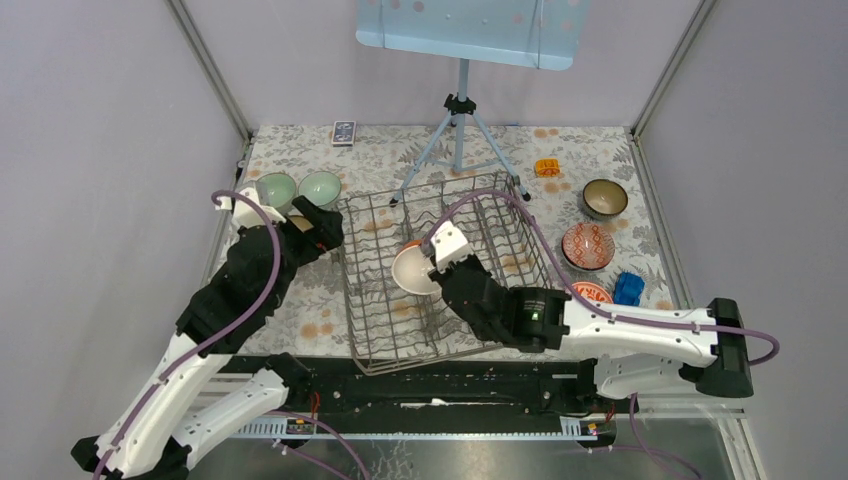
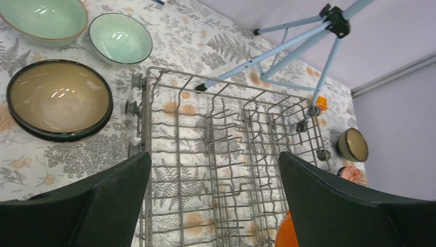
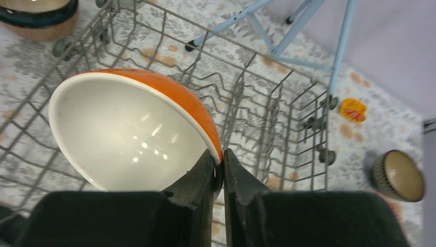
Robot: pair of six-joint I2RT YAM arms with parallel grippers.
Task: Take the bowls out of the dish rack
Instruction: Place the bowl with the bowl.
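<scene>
Orange bowl (image 3: pixel 128 128) gripped by the right gripper (image 3: pixel 218 160) at the rack (image 1: pixel 390 335).

The bowl's rim is pinched between the closed right fingers. It is tilted on edge over the rack's middle, and whether it touches the tines cannot be told. The left gripper (image 2: pixel 213 159) is held open above the rack's left side. Two green bowls (image 1: pixel 276 188) and a brown bowl (image 2: pixel 59 98) are seen left of the rack. A second brown bowl (image 1: pixel 605 197) and two red-patterned bowls (image 1: pixel 588 245) are seen to its right.

The floral table (image 1: pixel 312 302) bears the dish rack (image 1: pixel 382 302), a tripod stand (image 1: pixel 460 130), and bowls (image 1: pixel 320 186) either side.
</scene>
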